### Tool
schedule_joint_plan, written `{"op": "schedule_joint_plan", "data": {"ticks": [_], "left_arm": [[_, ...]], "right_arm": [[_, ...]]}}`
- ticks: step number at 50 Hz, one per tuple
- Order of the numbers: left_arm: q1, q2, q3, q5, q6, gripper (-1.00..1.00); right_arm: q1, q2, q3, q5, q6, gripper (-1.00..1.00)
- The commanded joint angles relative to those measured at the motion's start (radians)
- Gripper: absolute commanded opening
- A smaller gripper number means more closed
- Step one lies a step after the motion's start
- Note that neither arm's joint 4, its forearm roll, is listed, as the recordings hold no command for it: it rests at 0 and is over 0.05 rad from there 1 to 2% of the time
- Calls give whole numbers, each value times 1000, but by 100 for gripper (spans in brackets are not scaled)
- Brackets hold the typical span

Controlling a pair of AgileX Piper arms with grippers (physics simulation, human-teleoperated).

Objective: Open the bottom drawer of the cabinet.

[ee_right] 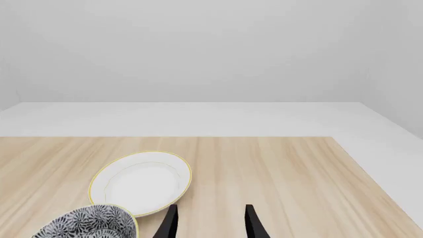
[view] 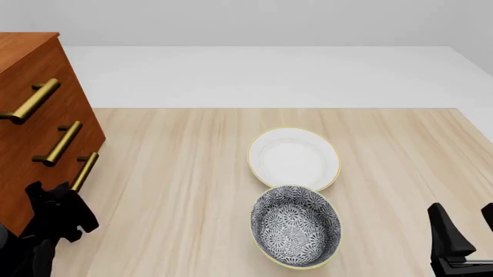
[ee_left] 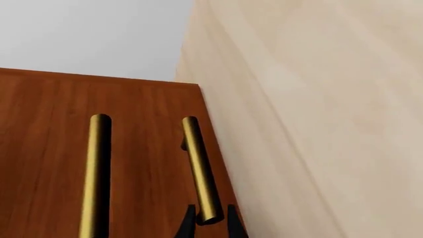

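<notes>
The cabinet (view: pixel 31 63) stands at the table's left edge, with three brass bar handles on its front. The bottom drawer (view: pixel 66 173) looks flush with the drawers above it. Its handle (view: pixel 83 171) also shows in the left wrist view (ee_left: pixel 200 168), next to the middle drawer's handle (ee_left: pixel 96 173). My left gripper (view: pixel 71 195) sits at the near end of the bottom handle. In the wrist view the left gripper (ee_left: pixel 210 214) has its fingers narrowed around that end. My right gripper (view: pixel 466 222) is open and empty above the table's near right part, and it also shows in its wrist view (ee_right: pixel 210 218).
A white plate with a yellow rim (view: pixel 292 157) lies mid-table. A dark patterned bowl (view: pixel 297 228) touches its near side. Both show in the right wrist view, the white plate (ee_right: pixel 142 182) and the patterned bowl (ee_right: pixel 89 223). The table's far edge (view: pixel 269 108) meets a pale floor.
</notes>
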Motion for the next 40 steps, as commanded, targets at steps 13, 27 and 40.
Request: {"op": "schedule_joint_plan", "data": {"ticks": [13, 27, 40], "left_arm": [[4, 8, 13, 0, 23, -100], [-17, 11, 10, 0, 32, -100], [-42, -9, 21, 0, 24, -100]], "right_arm": [[0, 0, 0, 0, 0, 100], [0, 0, 0, 0, 0, 100], [0, 0, 0, 0, 0, 100]]}}
